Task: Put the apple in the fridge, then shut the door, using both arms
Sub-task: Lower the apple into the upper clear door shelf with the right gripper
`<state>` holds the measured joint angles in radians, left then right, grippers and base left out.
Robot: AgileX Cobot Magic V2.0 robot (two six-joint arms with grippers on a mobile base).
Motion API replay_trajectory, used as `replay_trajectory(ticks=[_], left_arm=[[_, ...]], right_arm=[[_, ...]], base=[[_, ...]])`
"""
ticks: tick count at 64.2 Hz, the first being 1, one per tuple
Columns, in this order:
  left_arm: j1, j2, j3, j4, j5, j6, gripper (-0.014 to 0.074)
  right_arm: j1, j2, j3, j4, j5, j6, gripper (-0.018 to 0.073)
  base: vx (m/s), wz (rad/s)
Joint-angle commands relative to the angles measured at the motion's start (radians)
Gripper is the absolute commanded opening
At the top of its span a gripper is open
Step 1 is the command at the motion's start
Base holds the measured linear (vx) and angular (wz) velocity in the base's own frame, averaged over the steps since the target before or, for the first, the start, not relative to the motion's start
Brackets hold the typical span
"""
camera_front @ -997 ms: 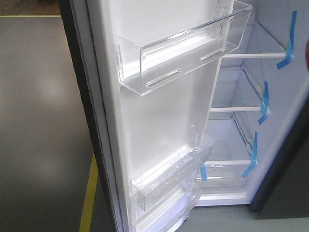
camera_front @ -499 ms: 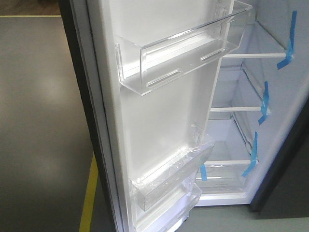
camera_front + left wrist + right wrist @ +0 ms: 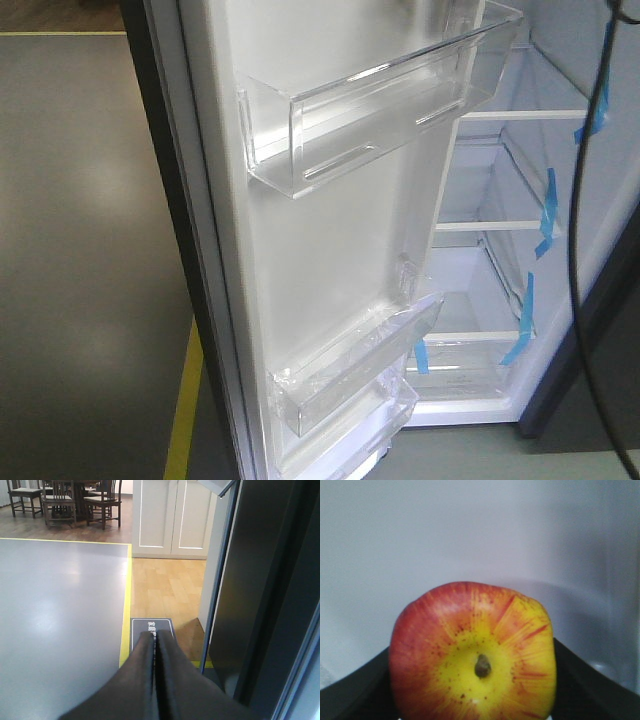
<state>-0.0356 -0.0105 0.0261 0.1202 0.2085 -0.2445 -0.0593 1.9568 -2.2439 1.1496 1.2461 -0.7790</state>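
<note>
The fridge (image 3: 560,250) stands open, with a white interior, white shelves and blue tape strips. Its door (image 3: 330,240) is swung wide, white inside, with clear plastic bins. The door's dark grey outside shows in the left wrist view (image 3: 250,590). My right gripper (image 3: 472,682) is shut on the apple (image 3: 472,652), which is red and yellow with its stem dimple facing the camera, in front of a white surface. My left gripper (image 3: 155,640) is shut and empty, low beside the door's outer face. Neither gripper shows in the front view.
A black cable (image 3: 580,200) hangs across the right of the front view. A grey floor with a yellow line (image 3: 125,605) lies to the left of the door. A dark floor sign (image 3: 150,627), wooden floor, white cabinet doors (image 3: 170,517) and chairs (image 3: 100,500) lie beyond.
A dark red shape at the front view's right edge has gone. A black cable now hangs down the right side. The door and fridge have not moved.
</note>
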Motion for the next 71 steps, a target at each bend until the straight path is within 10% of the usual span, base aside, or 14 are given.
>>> replay_trajectory(ticks=[1, 16, 41, 58, 71], left_arm=[[0.005, -0.016, 0.021, 0.000, -0.068, -0.005, -0.0006], [0.005, -0.016, 0.021, 0.000, -0.068, -0.005, -0.0006], [0.005, -0.016, 0.021, 0.000, -0.068, -0.005, -0.0006], [0.005, -0.016, 0.021, 0.000, -0.068, -0.005, -0.0006], [0.005, -0.016, 0.021, 0.000, -0.068, -0.005, -0.0006]], right_arm=[[0.049, -0.028, -0.087, -0.032, 0.030, 0.030, 0.0025], [0.103, -0.045, -0.111, -0.192, 0.029, 0.038, 0.0131], [0.110, -0.055, -0.111, -0.223, 0.028, 0.112, 0.0554], [0.109, -0.116, -0.111, -0.280, -0.004, 0.128, 0.0512], [0.109, -0.201, -0.111, -0.287, 0.030, 0.147, 0.0258]], base=[[0.00, 0.00], [0.00, 0.00], [0.00, 0.00], [0.00, 0.00], [0.00, 0.00]])
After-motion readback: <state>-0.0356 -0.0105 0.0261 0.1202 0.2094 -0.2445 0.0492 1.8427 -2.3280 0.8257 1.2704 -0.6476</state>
